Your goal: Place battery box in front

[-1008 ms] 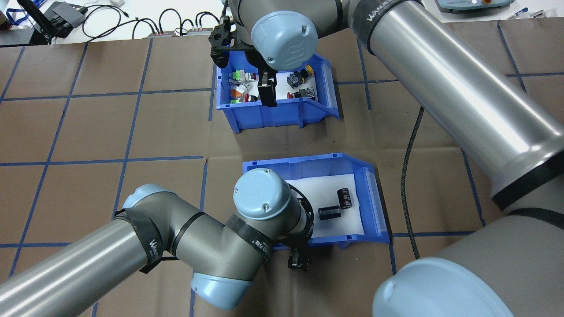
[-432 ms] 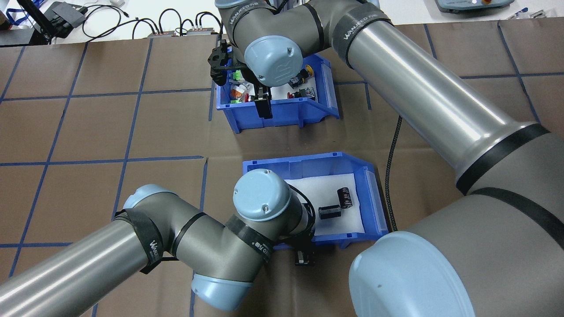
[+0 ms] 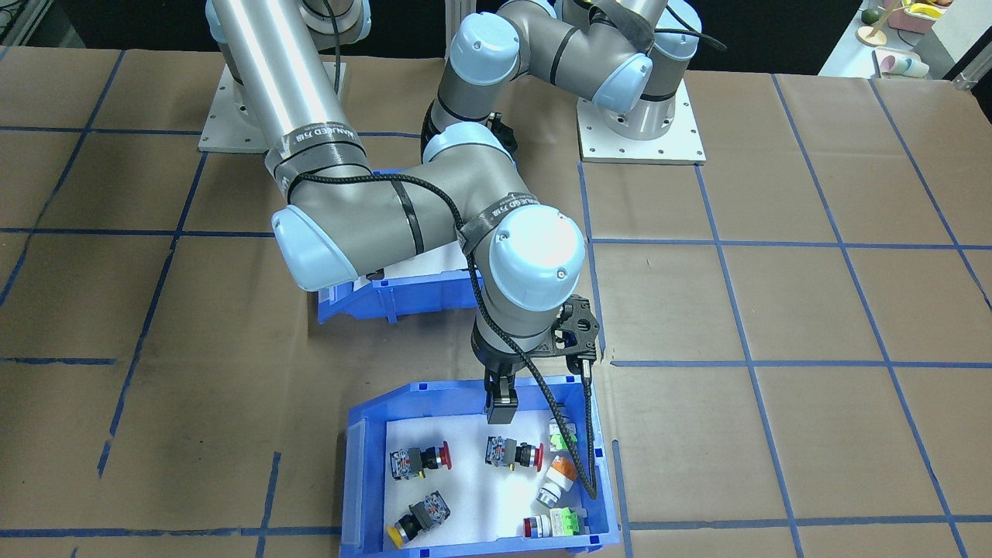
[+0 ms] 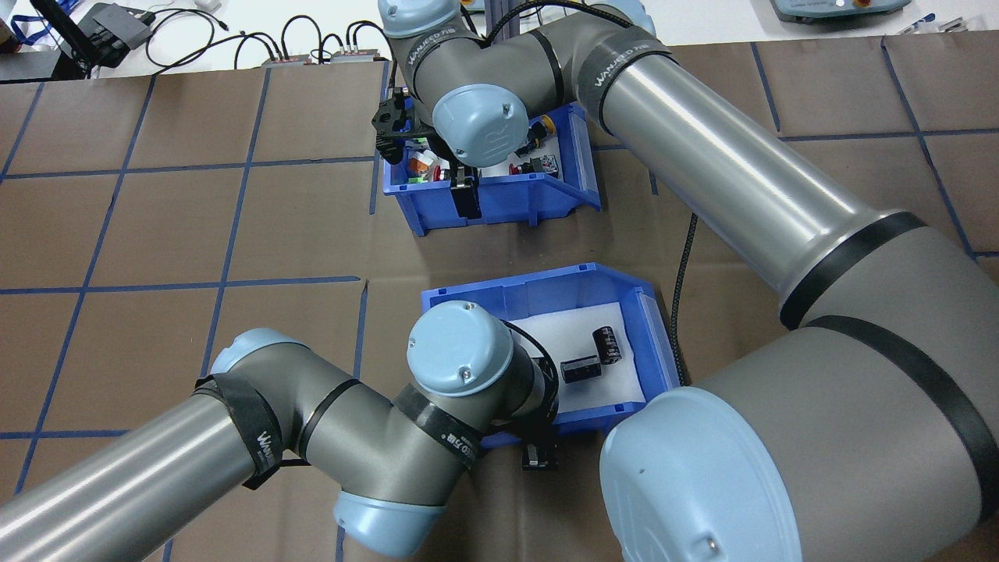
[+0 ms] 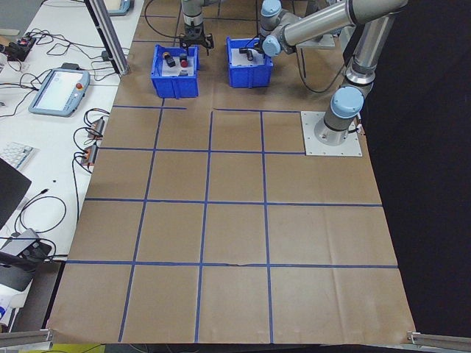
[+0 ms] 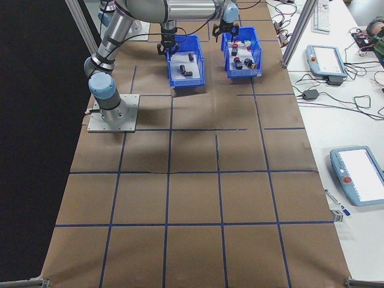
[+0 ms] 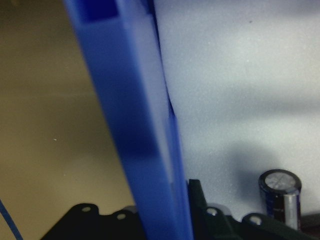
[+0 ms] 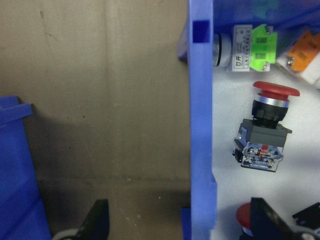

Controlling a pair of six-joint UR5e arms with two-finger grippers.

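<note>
1. Blue plastic battery box [image 4: 538, 293] with white foam lining and dark cylinders [image 4: 608, 346], resting on brown paper-covered table [image 4: 156, 234], nearer the robot than the second blue plastic bin [image 4: 507, 199] of coloured push-button switches [image 3: 511, 453].
2. Left gripper [image 4: 537, 445] pinching the battery box's near wall, one finger [image 4: 538, 458] outside.
3. Right gripper [image 8: 180, 227] spread, straddling the switch bin's wall, not touching.

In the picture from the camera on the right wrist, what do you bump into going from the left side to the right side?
battery box corner → brown table paper → blue wall of the switch bin → red push-button switch
</note>
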